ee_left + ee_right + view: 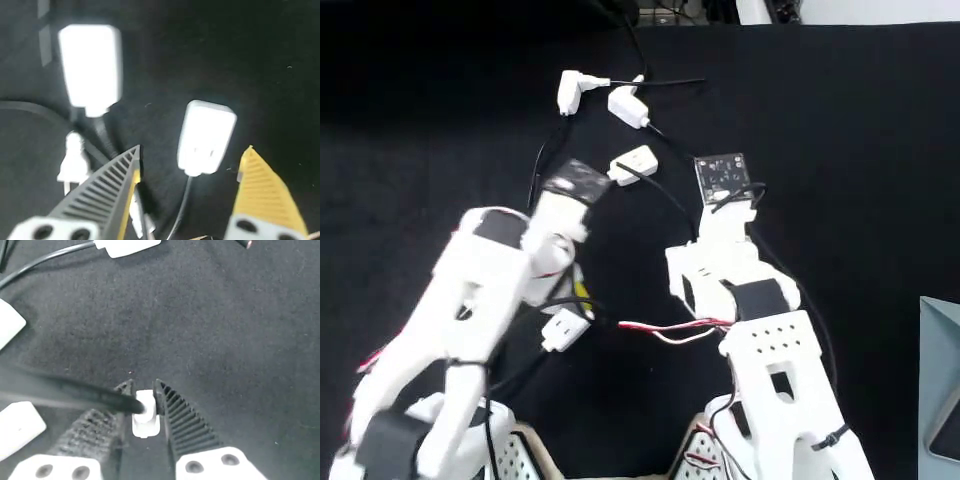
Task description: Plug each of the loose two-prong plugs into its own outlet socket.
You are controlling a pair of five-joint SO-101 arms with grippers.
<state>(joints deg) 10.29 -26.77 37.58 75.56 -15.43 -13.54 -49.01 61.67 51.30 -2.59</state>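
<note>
Landmark: the middle socket (635,162), a white oblong block lying flat on the black table (860,120), with a cord leaving one end.

Left gripper (193,147): jaws spread wide, nothing held, set to either side of the front socket's cord end. The block's long axis is seen running away from the jaws, roughly along their line of reach. A loose plug (72,162) lies just beside the middle socket, outside the grey jaw.

Right gripper (143,392): jaws narrowed onto a small white held plug (146,417), its black cord (65,392) led off sideways. The prongs cannot be made out.

Judged: the left arm is on the move with open jaws over the front socket. The held plug has to be carried across from the opposite side, with its prongs squared to the slotted face.
</note>
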